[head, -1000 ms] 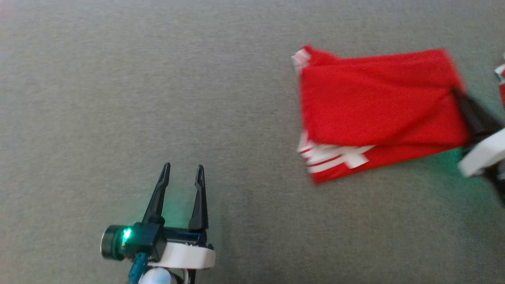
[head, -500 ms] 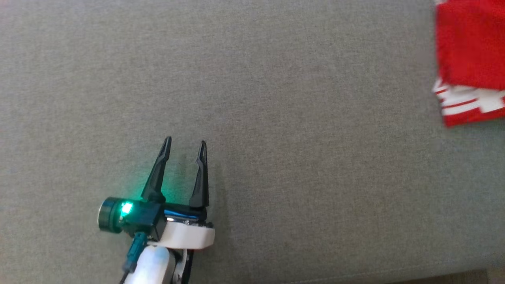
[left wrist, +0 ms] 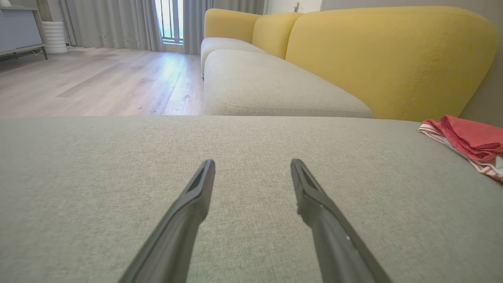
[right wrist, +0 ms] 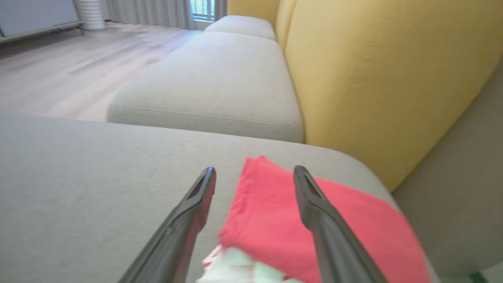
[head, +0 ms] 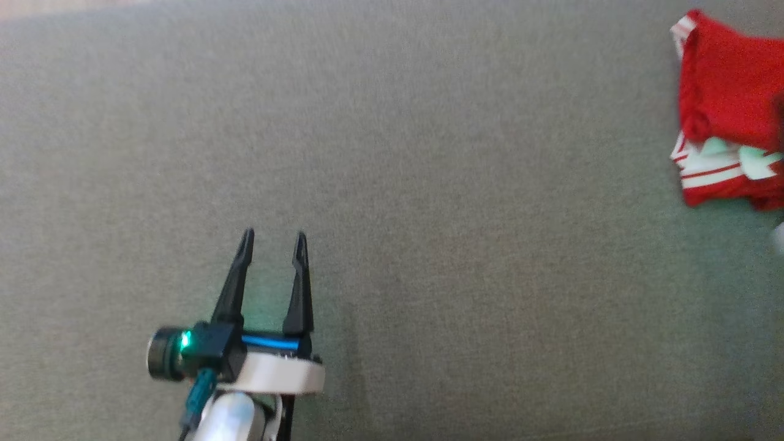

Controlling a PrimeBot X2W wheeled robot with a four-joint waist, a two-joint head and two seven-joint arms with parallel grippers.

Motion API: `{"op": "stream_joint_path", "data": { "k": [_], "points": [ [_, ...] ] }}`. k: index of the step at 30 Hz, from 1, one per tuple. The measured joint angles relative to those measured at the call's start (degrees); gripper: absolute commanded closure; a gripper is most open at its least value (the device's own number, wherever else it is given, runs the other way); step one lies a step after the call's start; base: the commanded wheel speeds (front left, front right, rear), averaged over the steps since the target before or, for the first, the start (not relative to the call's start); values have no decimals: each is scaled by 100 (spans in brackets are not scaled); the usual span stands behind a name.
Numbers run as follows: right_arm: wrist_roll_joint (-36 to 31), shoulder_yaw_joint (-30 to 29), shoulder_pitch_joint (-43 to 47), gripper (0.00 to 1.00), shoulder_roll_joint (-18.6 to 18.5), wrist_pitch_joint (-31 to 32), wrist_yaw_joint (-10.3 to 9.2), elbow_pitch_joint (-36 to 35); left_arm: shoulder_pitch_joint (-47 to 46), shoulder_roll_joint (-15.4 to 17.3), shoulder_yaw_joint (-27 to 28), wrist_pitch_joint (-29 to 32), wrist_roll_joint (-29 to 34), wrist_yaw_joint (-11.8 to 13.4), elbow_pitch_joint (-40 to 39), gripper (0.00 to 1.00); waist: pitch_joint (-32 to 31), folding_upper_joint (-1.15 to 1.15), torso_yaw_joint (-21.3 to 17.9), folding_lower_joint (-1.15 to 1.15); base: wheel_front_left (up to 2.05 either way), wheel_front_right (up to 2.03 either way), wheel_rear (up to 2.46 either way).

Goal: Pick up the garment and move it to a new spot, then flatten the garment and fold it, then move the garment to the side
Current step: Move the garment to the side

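The garment (head: 726,110) is red with white stripes and lies folded on the grey cushion (head: 429,184), at the far right of the head view and cut by its edge. Its near-left edge looks a little bunched. In the left wrist view the garment (left wrist: 471,137) lies far to the right. My left gripper (head: 274,240) is open and holds nothing, well to the left of the garment, its fingers (left wrist: 196,196) low over bare cushion. My right gripper (right wrist: 255,170) is open just above the garment (right wrist: 271,212), with the red cloth lying under and between its fingers.
The yellow sofa backrest (right wrist: 373,78) rises close behind the garment. A second grey seat cushion (left wrist: 267,86) lies beyond a gap, with wooden floor (left wrist: 98,78) and curtains past it. A pale blurred part (head: 779,237) shows at the head view's right edge.
The garment now sits at the picture's right edge. A second ago my right gripper was at the garment's right edge. The left gripper stays open.
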Motion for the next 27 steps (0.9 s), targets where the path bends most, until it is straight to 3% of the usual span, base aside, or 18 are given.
{"op": "stream_joint_path", "data": {
  "k": [5, 12, 15, 19, 27],
  "points": [
    [-250, 472, 514, 0, 968, -406, 0, 127, 449, -1, 35, 0, -82, 56, -7, 0, -615, 0, 70, -1, 0, 0, 0],
    [-455, 855, 1256, 0, 2142, -1461, 0, 580, 1285, 2, 230, 0, -174, 211, -223, 0, -1648, 0, 222, -2, 0, 0, 0],
    [-569, 737, 1596, 0, 2435, -1558, 0, 506, 1596, 1, 390, 0, -175, 280, -441, 0, -1952, 0, 289, -2, 0, 0, 0],
    [-865, 315, 2108, 0, 2739, -1559, 0, -136, 1867, 5, 590, 0, -172, 291, -776, 0, -2249, 0, 370, -1, 0, 0, 0],
    [-1251, 104, 2958, 0, 3034, -1574, 0, -597, 2630, 19, 784, 1, -54, 89, -1059, 0, -2446, 0, 287, -1, 0, 0, 0]
  ]
}}
